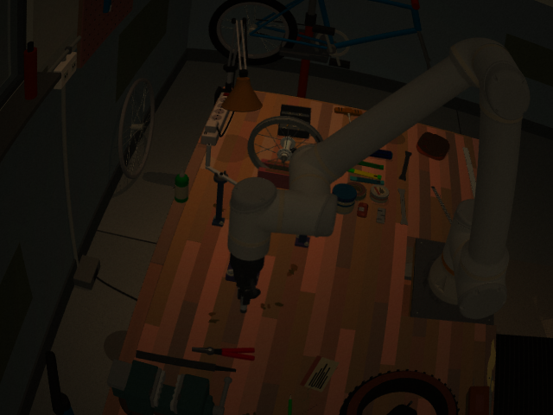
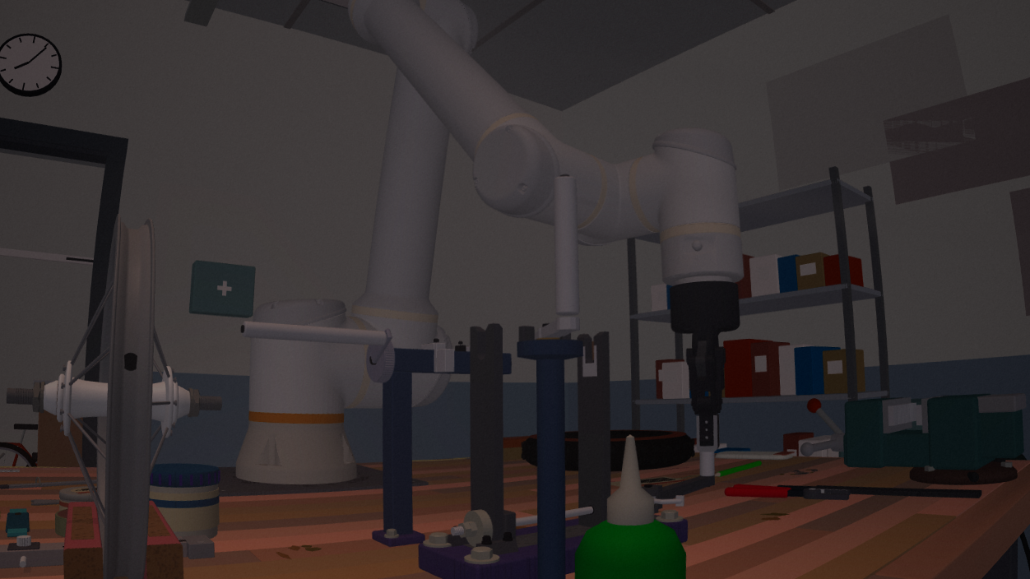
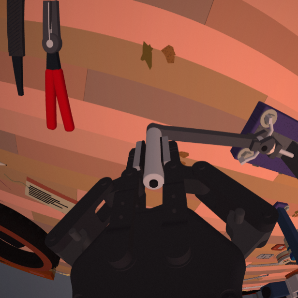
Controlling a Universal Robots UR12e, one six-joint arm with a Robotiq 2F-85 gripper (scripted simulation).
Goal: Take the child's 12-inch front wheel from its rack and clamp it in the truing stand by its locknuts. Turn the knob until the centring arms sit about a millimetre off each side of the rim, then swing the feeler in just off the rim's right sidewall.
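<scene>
The truing stand (image 2: 504,439) is largely hidden under my arm in the side camera; only its blue upright (image 1: 218,196) shows there. Its purple base (image 3: 273,139) sits on the bench. A dark feeler arm (image 3: 205,135) reaches out from the base, low over the bench. My gripper (image 3: 152,158) is closed on the grey cylindrical handle (image 3: 152,157) standing at that arm's free end. The small spoked wheel (image 1: 284,144) stands upright in its red rack (image 2: 119,536) at the far end of the bench, apart from the stand. The stand's clamp handle (image 2: 313,333) points sideways.
A green oil bottle (image 2: 629,526) stands by the bench edge, close to the stand. Red-handled pliers (image 3: 55,75) and a black file (image 3: 16,41) lie past my gripper. A green vice (image 2: 936,428) and a tyre (image 1: 400,395) occupy the near end. Small tools (image 1: 370,178) lie beside the wheel.
</scene>
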